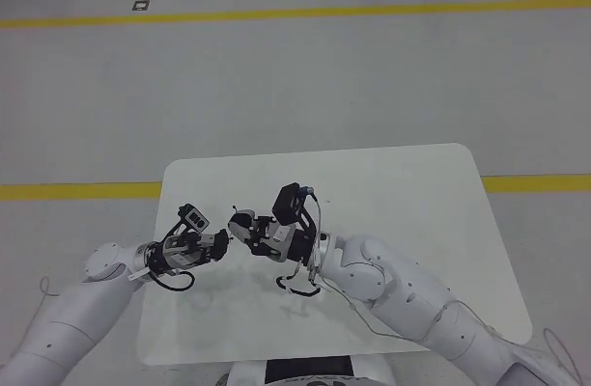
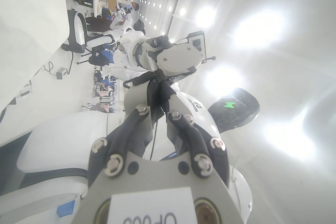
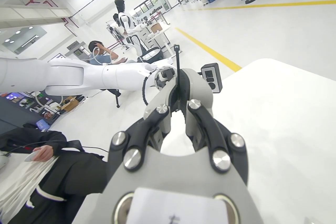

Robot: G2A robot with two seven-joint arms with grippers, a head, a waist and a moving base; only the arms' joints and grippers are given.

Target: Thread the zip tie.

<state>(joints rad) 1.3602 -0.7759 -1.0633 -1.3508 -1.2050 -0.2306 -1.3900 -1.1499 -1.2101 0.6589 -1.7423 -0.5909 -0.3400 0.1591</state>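
While my right gripper (image 3: 179,93) is pinched shut on the black zip tie (image 3: 178,64), the tie's head end sticks out beyond the fingers. My left gripper (image 2: 158,77), tip to tip with it, pinches the strap too, above the white table (image 1: 402,193).

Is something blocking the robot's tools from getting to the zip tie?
Nothing visible does. The right tool is already shut on the zip tie, whose head sticks up free. The left tool is close beside them, with nothing in the gap.

Overhead; close wrist views sharing zip tie (image 3: 178,70)
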